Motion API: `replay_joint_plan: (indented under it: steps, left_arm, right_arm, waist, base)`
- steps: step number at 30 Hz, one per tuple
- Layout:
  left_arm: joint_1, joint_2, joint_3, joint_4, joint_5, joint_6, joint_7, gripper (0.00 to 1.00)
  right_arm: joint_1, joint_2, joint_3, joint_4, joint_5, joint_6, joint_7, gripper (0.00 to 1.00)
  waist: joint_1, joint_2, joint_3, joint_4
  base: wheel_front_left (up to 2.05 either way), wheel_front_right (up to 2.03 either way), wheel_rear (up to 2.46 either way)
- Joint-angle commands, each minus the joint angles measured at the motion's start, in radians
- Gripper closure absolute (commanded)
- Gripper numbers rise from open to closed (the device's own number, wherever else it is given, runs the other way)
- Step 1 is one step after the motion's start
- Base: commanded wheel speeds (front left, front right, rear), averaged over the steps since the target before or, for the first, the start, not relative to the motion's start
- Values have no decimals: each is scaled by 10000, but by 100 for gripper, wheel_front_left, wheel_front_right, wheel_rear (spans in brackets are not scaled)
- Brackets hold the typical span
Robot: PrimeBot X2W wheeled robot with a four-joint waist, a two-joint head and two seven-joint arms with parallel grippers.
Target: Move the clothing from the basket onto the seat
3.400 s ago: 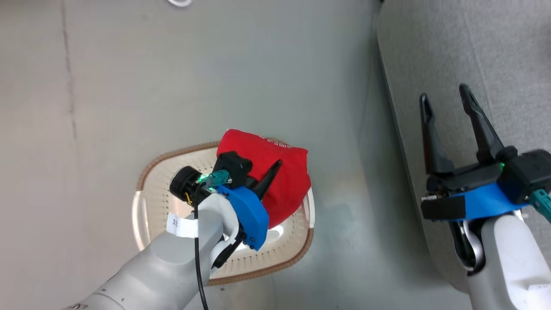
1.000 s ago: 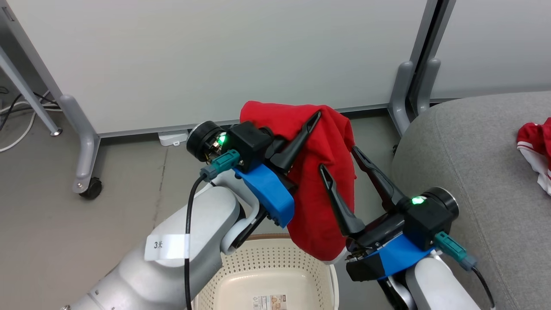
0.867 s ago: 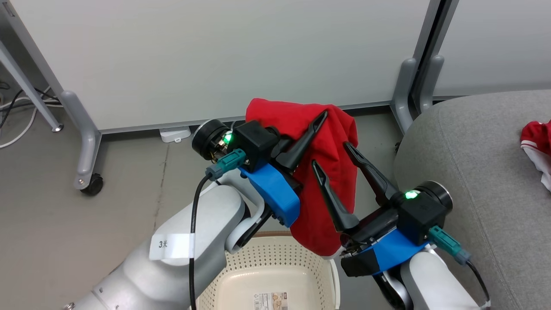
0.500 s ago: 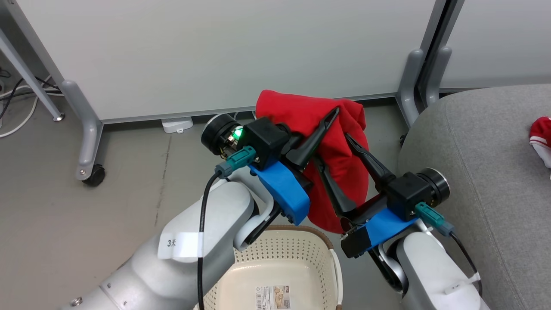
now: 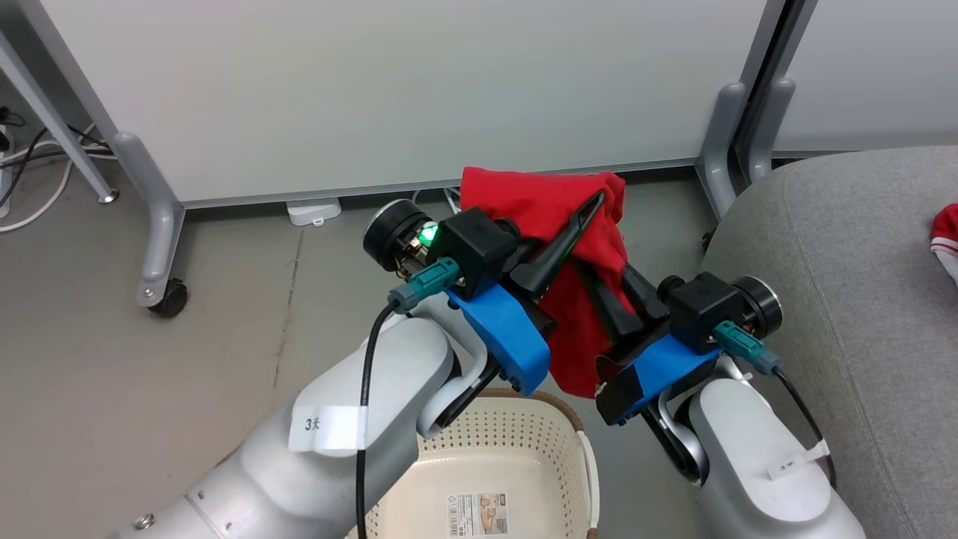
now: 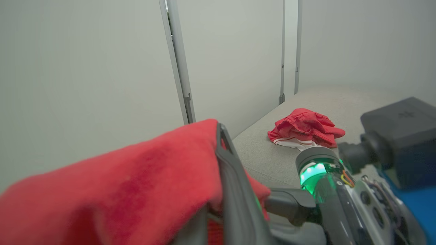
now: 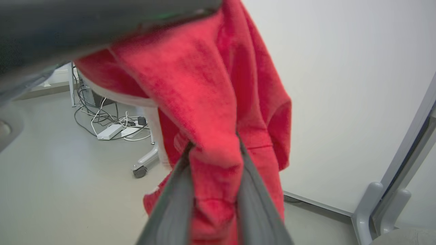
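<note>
In the head view the left gripper point(image 5: 578, 223) sits at centre frame, clamped on a red garment point(image 5: 557, 201) that is bunched over its fingers and hangs down to the lower centre. The right gripper point(image 5: 599, 278) reaches in from the lower right, its two fingers drawn close together and pinching the hanging fabric just below the left gripper. The basket point(image 5: 575, 434) stands at the bottom centre, directly under the garment and clear of it. The grey seat point(image 5: 846, 262) takes up the right side, and a second garment point(image 5: 944, 232) lies on it at the right edge. In the left wrist view the garment point(image 6: 136, 177) covers the lower left, draped against the left gripper's finger point(image 6: 229, 163). The right gripper point(image 6: 287, 204) comes in from the lower right. The second garment point(image 6: 305, 129) lies crumpled on the seat point(image 6: 262, 153) right of centre. In the right wrist view the garment point(image 7: 204, 85) hangs down the middle of the frame, and the right gripper point(image 7: 214, 151) holds a fold of it squeezed between both fingers at bottom centre. A dark blur across the top is the left gripper point(image 7: 102, 20), from which the fabric hangs. Cables point(image 7: 112, 124) lie on the floor point(image 7: 51, 177) at left, and a white partition point(image 7: 340, 85) fills the right.
</note>
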Motion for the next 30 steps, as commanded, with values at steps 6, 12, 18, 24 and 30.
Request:
replay_joint_plan:
  steps: [6,12,18,24,30]
  left_arm:
    - [-182,-7,4,48,-23,-9,-92,100]
    - [-189,-2,-12,92,-67,6,-106,100]
    - [-191,-2,-33,128,-82,17,-140,100]
    - [-208,14,-103,212,-91,47,-142,18]
    - [-188,-16,-96,264,-131,108,-163,0]
  right_arm:
    - [-198,2,46,86,122,1,-34,100]
    - [-176,2,49,106,168,1,-34,100]
    - [-160,2,52,101,217,1,-34,100]
    - [-151,2,93,76,230,1,-34,100]
    - [-138,2,104,62,249,1,-34,100]
  waist:
    - [-1,-1,23,-11]
    - [-1,-1,18,-38]
    - [-1,-1,4,-60]
    - [-1,-1,15,-67]
    - [-1,-1,9,-85]
  base:
    - [0,0,0]
    - [0,0,0]
    - [0,0,0]
    - [0,0,0]
    - [0,0,0]
